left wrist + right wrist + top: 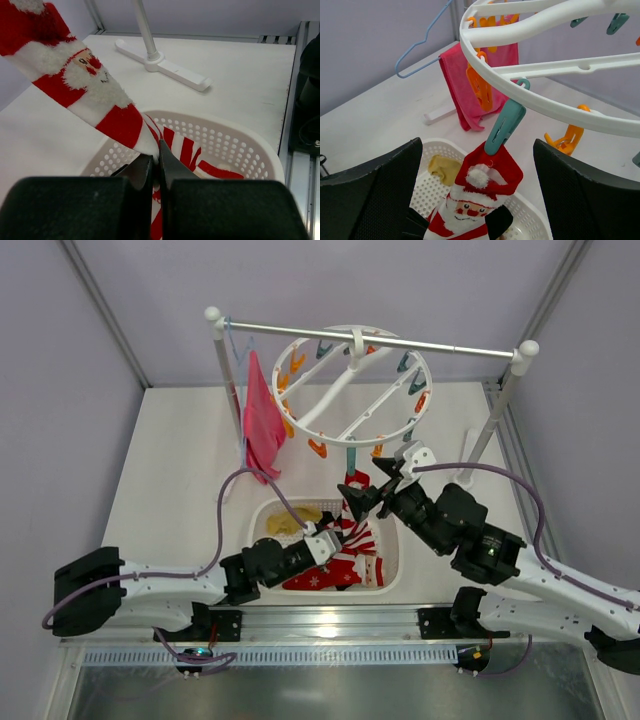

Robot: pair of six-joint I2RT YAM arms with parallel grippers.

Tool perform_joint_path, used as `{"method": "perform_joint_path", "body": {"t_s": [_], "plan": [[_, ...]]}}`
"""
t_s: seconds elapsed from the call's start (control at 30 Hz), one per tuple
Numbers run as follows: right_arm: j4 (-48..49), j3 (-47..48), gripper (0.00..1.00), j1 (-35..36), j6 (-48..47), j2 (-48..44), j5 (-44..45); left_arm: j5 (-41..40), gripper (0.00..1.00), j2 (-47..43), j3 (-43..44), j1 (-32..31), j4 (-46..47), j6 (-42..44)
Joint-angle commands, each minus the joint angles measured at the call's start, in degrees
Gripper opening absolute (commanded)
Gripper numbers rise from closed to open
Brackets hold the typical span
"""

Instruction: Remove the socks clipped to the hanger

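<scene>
The Santa sock, red and white, hung by its cuff from a teal clip on the near rim of the hanger, directly above the basket. Its long axis ran on a slant, from the clip down and toward the left arm. There the left gripper was clenched on its lower end, just over the basket's rim. The fabric between clip and fingers looked drawn straight rather than slack.

The right gripper was the nearer one to the clip. Its fingers were spread wide, one on each side of the cuff and touching neither sock nor clip, with the clip just above and ahead of them.

The coming move seemed to turn on that clip: either the right fingers would close on its handles, or the left arm would pull along the sock's axis.

In the basket lay a mustard sock and more red-and-white socks. A pink cloth hung from the rail at the left.
</scene>
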Motion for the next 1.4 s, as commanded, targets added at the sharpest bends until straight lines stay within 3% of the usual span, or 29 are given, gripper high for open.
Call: {"method": "perform_joint_path", "body": {"t_s": [0.0, 0.43, 0.8, 1.37], "plan": [[3.6, -0.7, 0.91, -4.9, 4.0, -1.6, -12.1, 3.7, 0.0, -3.2, -1.6, -0.3, -2.1, -2.7], [8.5, -0.1, 0.91, -14.0, 9.1, 4.2, -37.6, 1.9, 0.0, -15.8, -2.9, 0.1, -10.3, -9.4], [16.3, -0.6, 0.91, -21.0, 14.0, 9.8, -39.2, 1.7, 0.0, -17.9, -3.2, 0.1, -11.9, -9.4], [21.4, -1.0, 0.88, -22.0, 17.3, 13.3, -38.7, 2.9, 0.0, -15.7, -2.5, 0.1, -11.1, -9.5]]}}
